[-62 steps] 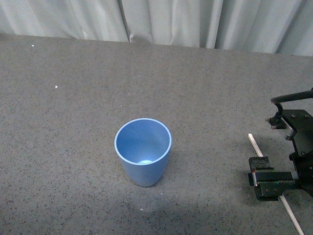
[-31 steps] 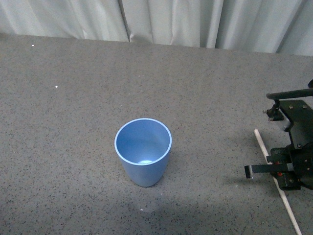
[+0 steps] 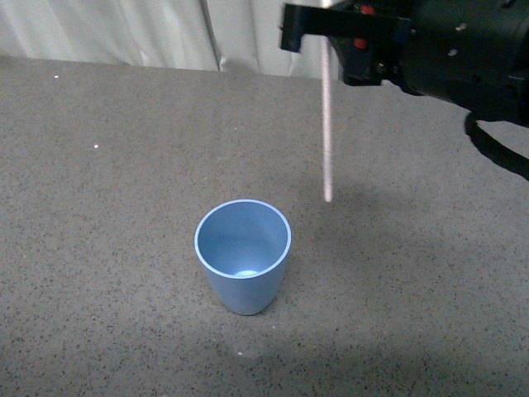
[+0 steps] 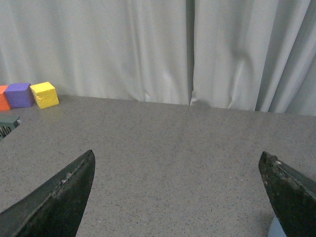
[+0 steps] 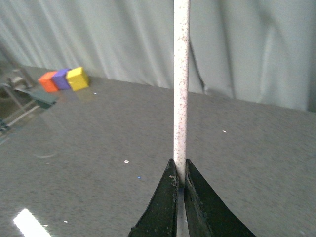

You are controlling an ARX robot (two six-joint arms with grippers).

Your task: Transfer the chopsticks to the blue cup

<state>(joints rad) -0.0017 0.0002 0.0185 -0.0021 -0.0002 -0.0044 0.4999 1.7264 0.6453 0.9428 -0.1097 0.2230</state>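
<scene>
— Where are the chopsticks (image 3: 327,124)?

— In my right gripper (image 3: 326,35), whose jaws are pinched tight on the upper part. The stick hangs almost plumb, its long axis upright and its lower tip free in the air.

— And the blue cup (image 3: 242,256)?

— It stands upright and empty on the table (image 3: 99,248), mouth open. It sits below the tip and off towards my left side. In the front view the tip is just beyond the rim, not over the mouth. I'd judge a short shift left comes first, then a straight descent. How far forward or back I cannot tell.

— Your other arm?

— My left gripper (image 4: 176,155) is spread wide, holding nothing.

— The surroundings?

— The table is grey, speckled and matte. A pale curtain (image 3: 124,33) hangs behind it, and coloured blocks (image 4: 44,95) sit well away at the far edge.
</scene>
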